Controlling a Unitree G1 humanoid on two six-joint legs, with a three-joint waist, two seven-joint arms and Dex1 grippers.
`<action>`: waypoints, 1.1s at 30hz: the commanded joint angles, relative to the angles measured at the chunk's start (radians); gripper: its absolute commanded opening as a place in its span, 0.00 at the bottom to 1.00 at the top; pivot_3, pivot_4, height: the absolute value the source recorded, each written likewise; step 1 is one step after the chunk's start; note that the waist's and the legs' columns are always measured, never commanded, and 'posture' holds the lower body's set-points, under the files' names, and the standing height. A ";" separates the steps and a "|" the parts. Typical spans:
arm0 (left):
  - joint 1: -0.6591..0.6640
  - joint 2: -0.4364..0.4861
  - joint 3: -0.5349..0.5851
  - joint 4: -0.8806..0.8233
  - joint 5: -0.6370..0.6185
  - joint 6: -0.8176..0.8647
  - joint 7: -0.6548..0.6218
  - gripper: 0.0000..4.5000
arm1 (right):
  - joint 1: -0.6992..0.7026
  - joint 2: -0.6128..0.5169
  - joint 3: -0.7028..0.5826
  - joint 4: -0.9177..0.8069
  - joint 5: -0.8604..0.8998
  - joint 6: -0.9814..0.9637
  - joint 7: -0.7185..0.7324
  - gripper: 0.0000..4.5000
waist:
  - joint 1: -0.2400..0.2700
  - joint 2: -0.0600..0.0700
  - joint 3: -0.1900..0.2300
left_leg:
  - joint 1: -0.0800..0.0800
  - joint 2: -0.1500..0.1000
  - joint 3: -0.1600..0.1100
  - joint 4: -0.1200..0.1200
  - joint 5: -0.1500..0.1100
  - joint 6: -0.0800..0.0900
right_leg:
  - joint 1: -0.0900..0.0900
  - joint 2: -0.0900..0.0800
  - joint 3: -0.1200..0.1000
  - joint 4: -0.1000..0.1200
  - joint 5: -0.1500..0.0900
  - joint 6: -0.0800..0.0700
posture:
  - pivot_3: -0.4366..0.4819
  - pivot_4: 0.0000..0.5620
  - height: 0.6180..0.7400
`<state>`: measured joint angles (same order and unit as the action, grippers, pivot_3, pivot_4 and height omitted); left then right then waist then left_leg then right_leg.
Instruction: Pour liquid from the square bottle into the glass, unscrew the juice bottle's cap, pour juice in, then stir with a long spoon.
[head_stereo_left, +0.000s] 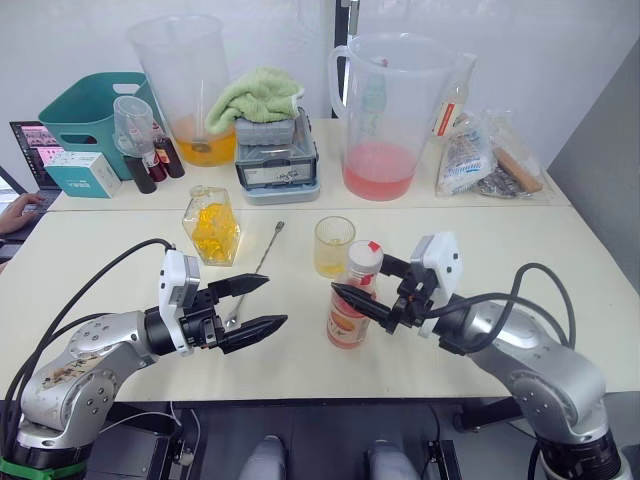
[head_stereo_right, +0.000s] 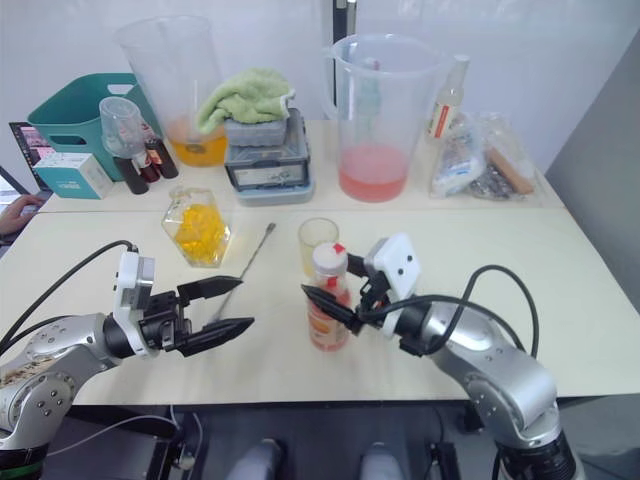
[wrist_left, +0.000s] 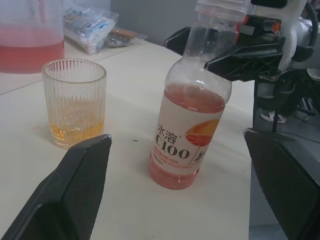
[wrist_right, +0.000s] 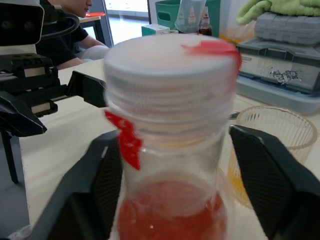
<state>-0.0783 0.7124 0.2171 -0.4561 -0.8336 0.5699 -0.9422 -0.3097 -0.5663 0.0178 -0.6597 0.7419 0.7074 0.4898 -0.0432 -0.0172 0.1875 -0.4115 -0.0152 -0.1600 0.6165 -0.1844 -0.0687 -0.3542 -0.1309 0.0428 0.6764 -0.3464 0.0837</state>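
Observation:
The juice bottle (head_stereo_left: 350, 305) stands upright near the table's front middle, with pink juice up to about its shoulder and its white cap (head_stereo_left: 364, 256) on. My right gripper (head_stereo_left: 361, 277) is open, one finger on each side of the bottle's neck just below the cap (wrist_right: 170, 65). The ribbed glass (head_stereo_left: 333, 246) stands just behind the bottle and holds a little yellow liquid. The square bottle (head_stereo_left: 212, 228) with yellow liquid sits to the left. Beside it the long spoon (head_stereo_left: 262, 262) lies on the table. My left gripper (head_stereo_left: 272, 301) is open and empty, left of the juice bottle (wrist_left: 187, 135).
Along the back stand a pitcher (head_stereo_left: 190, 85) with orange liquid, a pitcher (head_stereo_left: 385, 110) with pink liquid, a grey box (head_stereo_left: 278, 155) under a green towel, a teal basket (head_stereo_left: 85, 110), small bottles and snack bags (head_stereo_left: 480, 155). A person's hand (head_stereo_left: 15, 212) rests at the far left.

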 joint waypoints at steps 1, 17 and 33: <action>-0.011 0.014 0.024 -0.018 -0.013 -0.010 -0.011 1.00 | -0.040 -0.042 -0.077 0.018 0.100 0.021 0.090 0.85 | 0.000 0.000 0.000 | 0.000 0.000 0.000 0.000 0.000 0.000 | 0.000 0.000 0.000 0.000 0.000 0.000 | 0.48 0.27 1.00; -0.021 0.072 0.039 -0.053 -0.047 0.025 -0.041 1.00 | -0.311 -0.084 0.087 0.494 -0.033 -0.150 0.715 0.85 | -0.003 0.000 0.000 | 0.000 0.000 0.000 -0.003 0.000 0.000 | 0.000 0.000 -0.001 -0.004 0.000 0.000 | 0.48 0.27 1.00; -0.024 0.074 0.043 -0.069 -0.055 0.031 -0.017 1.00 | -0.248 -0.023 0.016 0.379 -0.040 -0.140 0.628 0.27 | -0.002 0.000 0.000 | 0.000 0.000 0.000 -0.003 0.000 0.000 | 0.000 0.000 -0.001 -0.004 0.000 0.000 | 0.48 0.27 1.00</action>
<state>-0.0967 0.7864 0.2384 -0.4965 -0.8710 0.6131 -0.9598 -0.5655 -0.6000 0.0824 -0.1849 0.6562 0.5377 1.1822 -0.0449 -0.0175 0.1877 -0.4119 -0.0148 -0.1599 0.6133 -0.1843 -0.0689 -0.3545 -0.1309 0.0422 0.6727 -0.3464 0.0835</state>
